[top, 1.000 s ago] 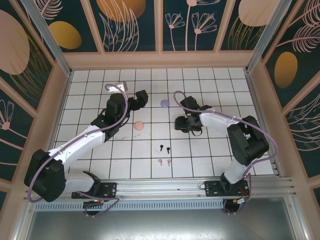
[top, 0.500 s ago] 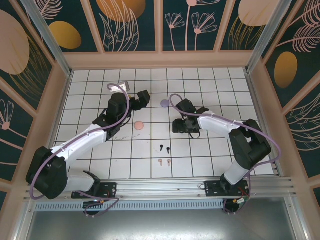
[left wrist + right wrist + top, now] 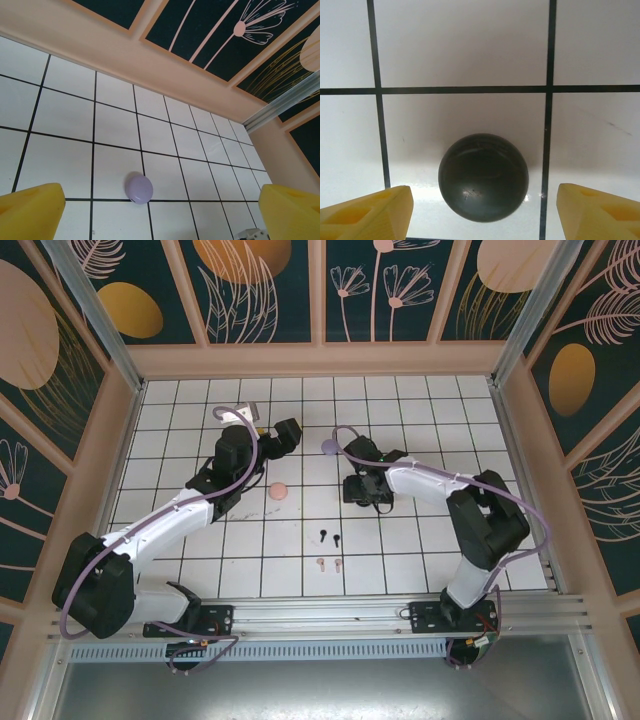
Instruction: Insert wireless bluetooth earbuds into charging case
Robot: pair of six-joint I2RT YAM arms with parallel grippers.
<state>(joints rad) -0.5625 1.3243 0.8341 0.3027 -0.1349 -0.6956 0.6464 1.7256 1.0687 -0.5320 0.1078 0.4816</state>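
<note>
A round black charging case (image 3: 483, 176) lies lid down on the white tiles, flanked by the yellow fingers (image 3: 370, 212) of my right gripper (image 3: 482, 212), which stands open around it without touching. From above, that gripper (image 3: 361, 489) covers the case. A lilac case (image 3: 139, 188) lies ahead of my open left gripper (image 3: 160, 217), apart from it; from above the lilac case (image 3: 329, 447) sits right of that gripper (image 3: 289, 433). Two black earbuds (image 3: 329, 536) and two pink earbuds (image 3: 329, 564) lie loose on tiles nearer the arm bases. I cannot make out the lilac earbuds.
A pink round case (image 3: 279, 491) rests beside the left forearm. Peach walls (image 3: 320, 360) ring the tiled floor on three sides. A metal rail (image 3: 330, 615) runs along the near edge by the arm bases.
My right gripper has slid left and slightly toward the back wall, settling over the black case. The left arm has barely shifted. Earbuds and cases lie where they were.
</note>
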